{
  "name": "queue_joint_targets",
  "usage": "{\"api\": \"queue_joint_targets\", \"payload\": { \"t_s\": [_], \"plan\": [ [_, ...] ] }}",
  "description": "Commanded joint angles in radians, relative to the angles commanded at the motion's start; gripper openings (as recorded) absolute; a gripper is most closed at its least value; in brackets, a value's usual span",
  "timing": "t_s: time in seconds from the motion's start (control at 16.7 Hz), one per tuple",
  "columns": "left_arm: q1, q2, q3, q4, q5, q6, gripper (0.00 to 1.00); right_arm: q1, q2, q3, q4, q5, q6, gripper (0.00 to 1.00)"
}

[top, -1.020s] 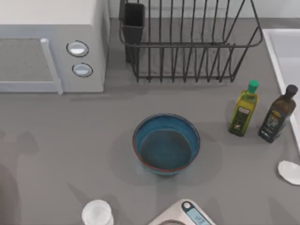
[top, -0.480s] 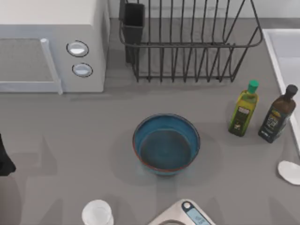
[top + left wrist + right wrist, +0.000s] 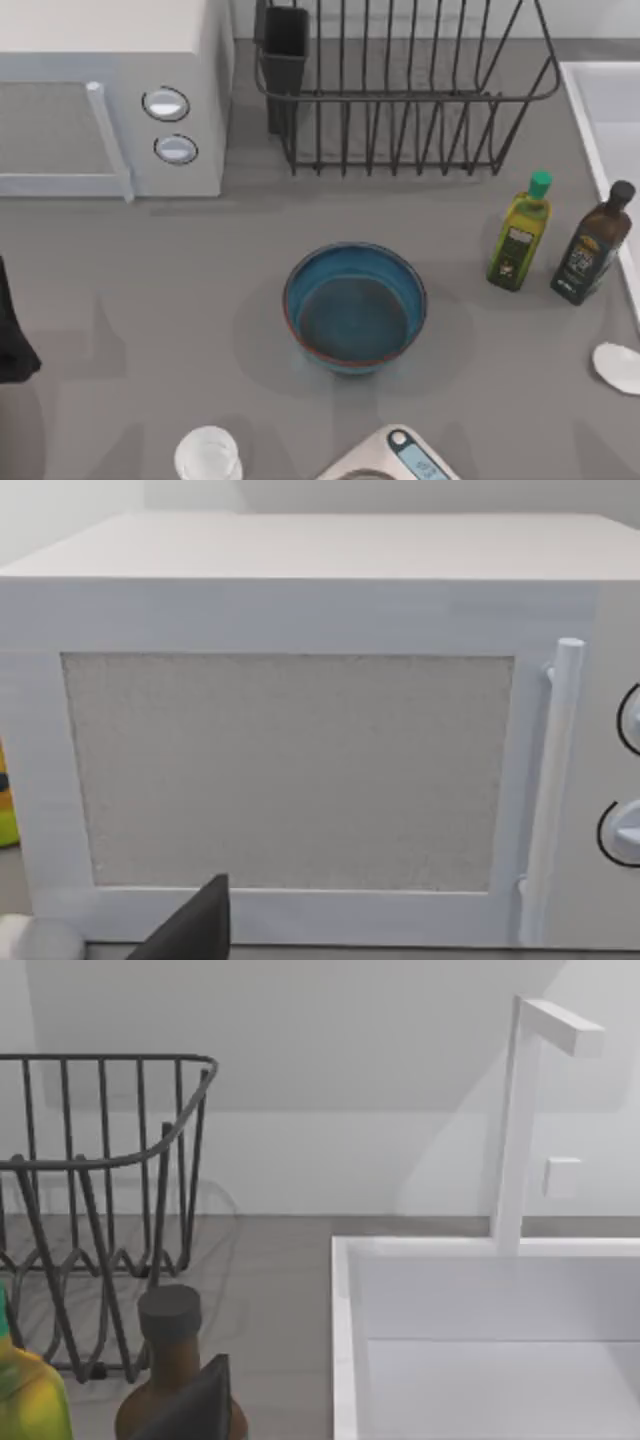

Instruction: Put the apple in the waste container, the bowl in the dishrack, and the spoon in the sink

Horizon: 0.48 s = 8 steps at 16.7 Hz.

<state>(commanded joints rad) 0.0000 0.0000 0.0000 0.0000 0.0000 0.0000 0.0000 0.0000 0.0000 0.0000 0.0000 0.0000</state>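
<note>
**Meanwhile, the left arm edges in at the tabletop's left border**

Centrally in the top view, the blue bowl (image 3: 355, 308) sits upright on the grey tabletop (image 3: 150, 270), well apart from the black wire dishrack (image 3: 405, 90) at upper centre. The sink (image 3: 608, 120) occupies the upper right edge; its white basin and faucet (image 3: 525, 1120) also appear in the right wrist view. The white spoon (image 3: 618, 366) lies at the right edge, below the dark bottle (image 3: 592, 243) and the green-capped oil bottle (image 3: 520, 232). A microwave (image 3: 100, 95) fills the upper left. A translucent cup (image 3: 208, 456) and a kitchen scale (image 3: 395, 458) stand along the bottom edge. The left tool (image 3: 12, 330) shows as a dark shape at mid-left; whether its fingers are apart or together I cannot tell.
</note>
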Motion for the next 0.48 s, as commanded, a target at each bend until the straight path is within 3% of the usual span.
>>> {"api": "queue_joint_targets", "payload": {
  "t_s": [0.24, 0.48],
  "plan": [
    [0.0, 0.0, 0.0, 0.0, 0.0, 0.0, 1.0, 0.042, 0.104, 0.102, -0.087, 0.0, 0.043, 1.0],
    [0.0, 0.0, 0.0, 0.0, 0.0, 0.0, 1.0, 0.134, 0.379, 0.363, -0.282, 0.0, 0.138, 1.0]
  ]
}}
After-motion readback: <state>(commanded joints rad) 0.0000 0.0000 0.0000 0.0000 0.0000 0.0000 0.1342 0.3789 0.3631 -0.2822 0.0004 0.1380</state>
